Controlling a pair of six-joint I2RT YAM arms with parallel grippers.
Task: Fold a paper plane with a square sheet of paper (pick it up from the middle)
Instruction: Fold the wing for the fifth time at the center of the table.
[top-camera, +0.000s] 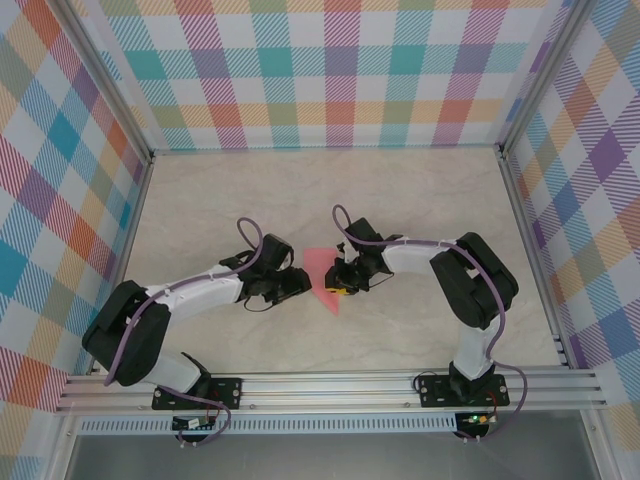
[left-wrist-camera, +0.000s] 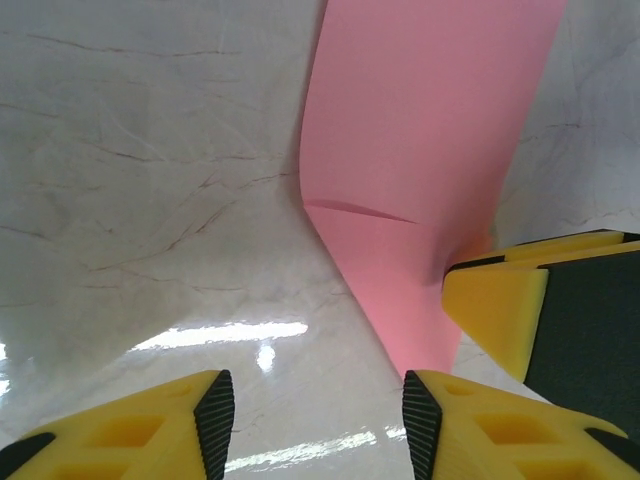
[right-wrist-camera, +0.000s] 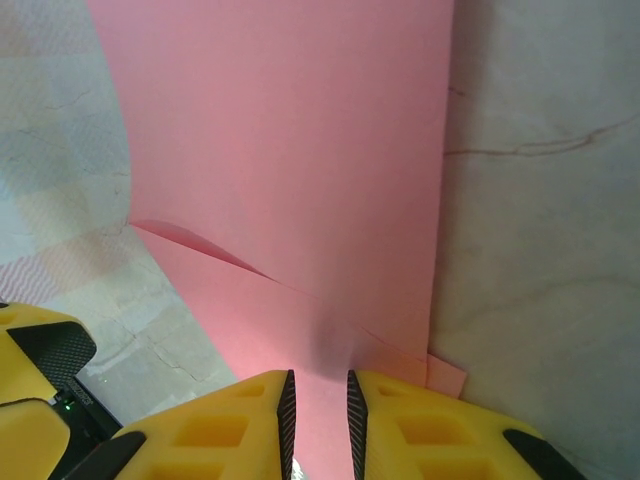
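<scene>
Now right end effector (right-wrist-camera: 317, 388) pinches paper (right-wrist-camera: 300, 150) (creased edge).

You are looking at a pale marbled table (top-camera: 420, 190) with plaid walls (top-camera: 340, 70) standing round three sides. Light is glaring off it in a white streak (left-wrist-camera: 225, 335).

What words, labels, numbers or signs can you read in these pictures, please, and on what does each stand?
No text can be read in any view.
The paper: plain pink, unmarked.
The left gripper and right gripper: yellow and black, with no label.
The table: marble veining, no writing.
The walls: plaid pattern, no writing.
</scene>
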